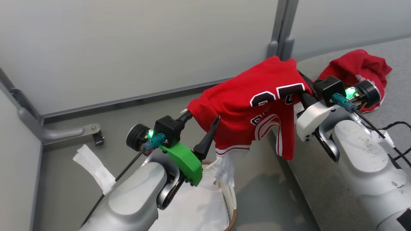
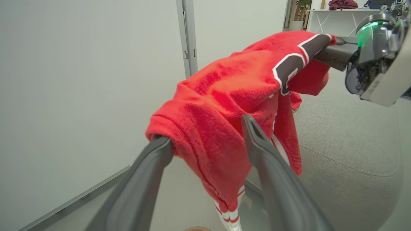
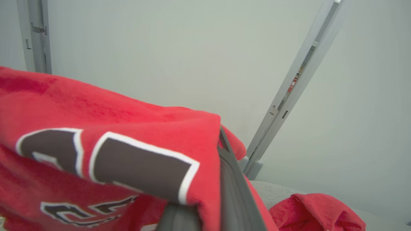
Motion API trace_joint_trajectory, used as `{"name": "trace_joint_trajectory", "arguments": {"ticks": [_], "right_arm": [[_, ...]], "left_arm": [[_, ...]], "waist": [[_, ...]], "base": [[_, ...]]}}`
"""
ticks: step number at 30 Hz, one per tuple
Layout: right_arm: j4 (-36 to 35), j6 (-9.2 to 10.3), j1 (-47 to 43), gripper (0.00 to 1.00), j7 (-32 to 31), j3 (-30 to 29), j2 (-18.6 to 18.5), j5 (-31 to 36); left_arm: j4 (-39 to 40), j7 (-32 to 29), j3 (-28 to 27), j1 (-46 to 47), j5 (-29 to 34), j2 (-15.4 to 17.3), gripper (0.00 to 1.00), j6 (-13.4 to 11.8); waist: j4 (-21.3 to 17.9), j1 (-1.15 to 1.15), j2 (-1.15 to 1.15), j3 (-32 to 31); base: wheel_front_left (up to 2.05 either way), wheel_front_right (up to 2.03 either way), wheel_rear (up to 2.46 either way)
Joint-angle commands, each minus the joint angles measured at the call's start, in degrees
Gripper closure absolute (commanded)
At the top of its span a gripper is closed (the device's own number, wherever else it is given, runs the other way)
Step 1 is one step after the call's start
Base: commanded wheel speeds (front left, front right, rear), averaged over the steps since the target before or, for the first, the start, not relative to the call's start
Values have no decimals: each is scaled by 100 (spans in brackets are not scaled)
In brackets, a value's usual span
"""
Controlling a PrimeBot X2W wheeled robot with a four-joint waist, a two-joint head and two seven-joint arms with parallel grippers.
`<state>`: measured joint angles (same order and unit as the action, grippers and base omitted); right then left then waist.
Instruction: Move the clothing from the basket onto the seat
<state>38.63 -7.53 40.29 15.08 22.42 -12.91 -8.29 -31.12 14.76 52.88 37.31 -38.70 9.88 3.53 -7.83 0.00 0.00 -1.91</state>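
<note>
A red jersey (image 1: pixel 253 102) with black-and-white numbers hangs stretched in the air between my two grippers, above the basket and beside the seat. My left gripper (image 1: pixel 203 116) is open: one finger is tucked under the jersey's left fold and the other finger (image 2: pixel 257 144) stands bare in front of it. At the jersey's upper right edge my right gripper (image 1: pixel 303 86) is shut on the fabric, which covers most of its fingers (image 3: pixel 229 179). A second red garment (image 1: pixel 356 69) lies crumpled on the grey seat (image 1: pixel 398 51). The basket's brown rim (image 1: pixel 232 219) and white liner (image 1: pixel 199 205) show below my left arm.
Pale partition walls with grey posts (image 1: pixel 282 29) close off the back. A metal foot bracket (image 1: pixel 74 131) lies on the grey floor at the left, and a white tag hangs from my left arm. A black cable (image 1: pixel 398 125) runs over the seat by my right forearm.
</note>
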Motion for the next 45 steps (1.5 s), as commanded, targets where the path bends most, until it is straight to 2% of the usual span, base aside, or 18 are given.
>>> {"name": "trace_joint_trajectory", "arguments": {"ticks": [1,13,21,29,33,37,42,45], "right_arm": [[6,8,43,100,13,-47,-71,32],[-237,8,-113,100,-42,-678,-570,177],[-503,8,-345,100,-139,-1080,-587,243],[-619,8,-499,100,-211,-1285,-468,291],[-562,7,-384,100,-238,-1313,-415,261],[-438,8,-64,100,-294,-1296,-395,189],[-117,7,746,100,-366,-1408,-474,28],[84,8,1322,100,-481,-1532,-672,10]], "left_arm": [[7,41,-37,-146,12,-23,0,-43],[12,44,-285,-446,358,-88,0,4],[-50,39,-358,-494,649,-110,0,41],[-177,40,-346,-362,821,-205,0,144],[-185,40,-337,-277,897,-223,0,176],[-170,40,-339,-177,941,-202,0,183],[-91,19,-368,49,1014,-91,0,127],[26,-32,-355,194,1085,-24,0,87]], "waist": [[-440,0,0,140],[-1701,0,0,508],[-2313,0,0,764],[-2345,0,0,944],[-2192,0,0,1068],[-1991,0,0,1276],[-1738,0,0,1689],[-1534,0,0,2000]], "base": [[0,0,0],[0,0,0],[0,0,0],[0,0,0],[0,0,0],[0,0,0],[0,0,0],[0,0,0]]}}
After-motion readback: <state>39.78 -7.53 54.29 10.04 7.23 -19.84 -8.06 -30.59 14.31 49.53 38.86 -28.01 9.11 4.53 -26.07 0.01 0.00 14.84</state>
